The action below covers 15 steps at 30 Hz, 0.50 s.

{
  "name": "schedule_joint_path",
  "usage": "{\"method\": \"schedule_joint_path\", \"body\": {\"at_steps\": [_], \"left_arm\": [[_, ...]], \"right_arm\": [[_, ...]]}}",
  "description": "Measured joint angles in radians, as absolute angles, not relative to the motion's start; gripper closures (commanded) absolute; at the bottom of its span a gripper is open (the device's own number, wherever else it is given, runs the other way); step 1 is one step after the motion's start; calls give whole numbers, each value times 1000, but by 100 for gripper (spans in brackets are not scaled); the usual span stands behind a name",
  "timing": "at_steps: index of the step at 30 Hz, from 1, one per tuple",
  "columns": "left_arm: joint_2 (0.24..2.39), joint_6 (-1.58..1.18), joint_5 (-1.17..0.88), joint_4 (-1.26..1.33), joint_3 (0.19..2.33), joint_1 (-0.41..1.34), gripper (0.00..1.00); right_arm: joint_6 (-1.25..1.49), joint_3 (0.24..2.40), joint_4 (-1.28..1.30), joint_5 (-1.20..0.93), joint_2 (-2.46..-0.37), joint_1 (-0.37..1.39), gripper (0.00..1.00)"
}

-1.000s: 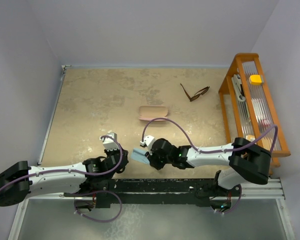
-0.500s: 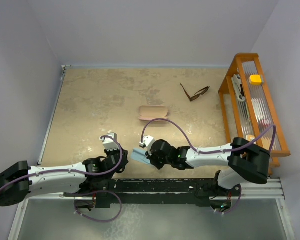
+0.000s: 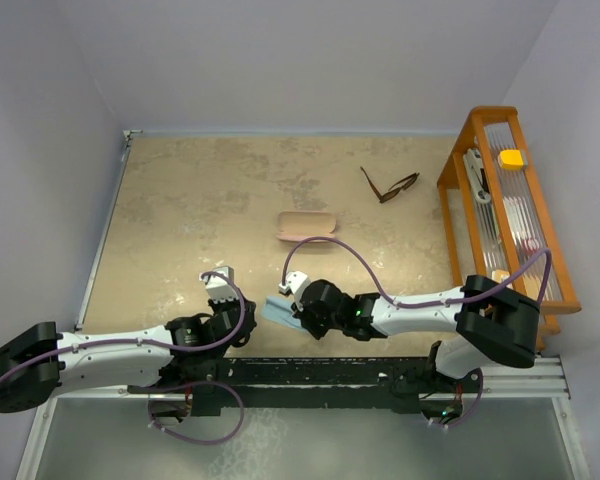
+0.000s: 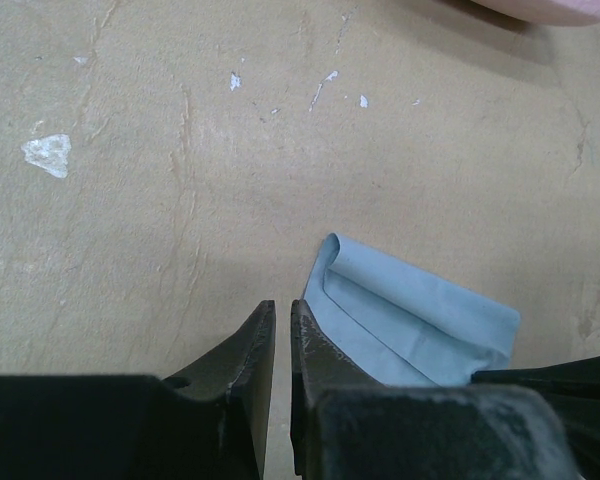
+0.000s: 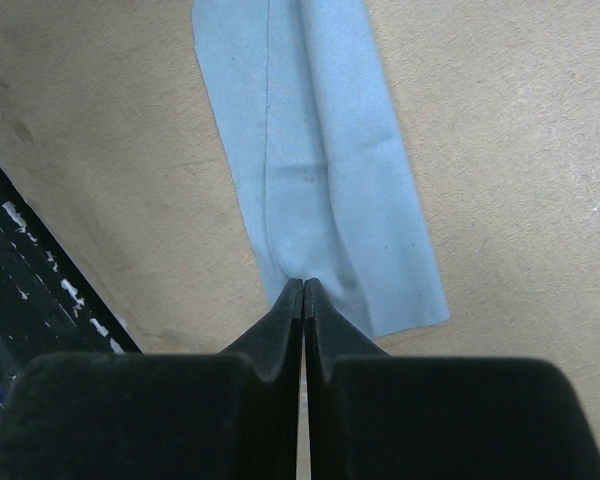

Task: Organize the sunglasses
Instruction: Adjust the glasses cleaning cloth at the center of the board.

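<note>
The sunglasses (image 3: 390, 186) lie open on the tan table at the far right, well away from both arms. A light blue cloth (image 5: 310, 150) lies near the table's front edge. My right gripper (image 5: 303, 283) is shut, and the cloth's near edge puckers between its tips. The same cloth (image 4: 420, 320) shows partly folded just right of my left gripper (image 4: 282, 305). That gripper is shut low over bare table with nothing in its narrow gap. In the top view the cloth (image 3: 279, 309) sits between the two wrists.
A pink oblong case (image 3: 307, 225) lies mid-table, beyond the cloth. An orange wooden rack (image 3: 458, 165) with a yellow item (image 3: 511, 158) stands along the right edge. A black rail (image 3: 380, 370) runs along the near edge.
My right gripper's jaws have closed onto the cloth's edge and the wrist has stayed in place. The left arm has not moved.
</note>
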<state>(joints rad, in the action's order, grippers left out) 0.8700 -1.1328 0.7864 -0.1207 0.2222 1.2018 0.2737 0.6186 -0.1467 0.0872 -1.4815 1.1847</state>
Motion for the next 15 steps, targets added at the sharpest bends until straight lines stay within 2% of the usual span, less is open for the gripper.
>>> {"method": "schedule_joint_path", "body": {"at_steps": [2, 5, 15], "left_arm": [[870, -1133, 786, -120, 222, 1202, 92], [870, -1133, 786, -120, 222, 1202, 92], [871, -1133, 785, -119, 222, 1202, 92]], "right_arm": [[276, 620, -144, 87, -1481, 1185, 81], [283, 622, -134, 83, -1478, 1186, 73], [284, 623, -102, 68, -1462, 1190, 72]]}}
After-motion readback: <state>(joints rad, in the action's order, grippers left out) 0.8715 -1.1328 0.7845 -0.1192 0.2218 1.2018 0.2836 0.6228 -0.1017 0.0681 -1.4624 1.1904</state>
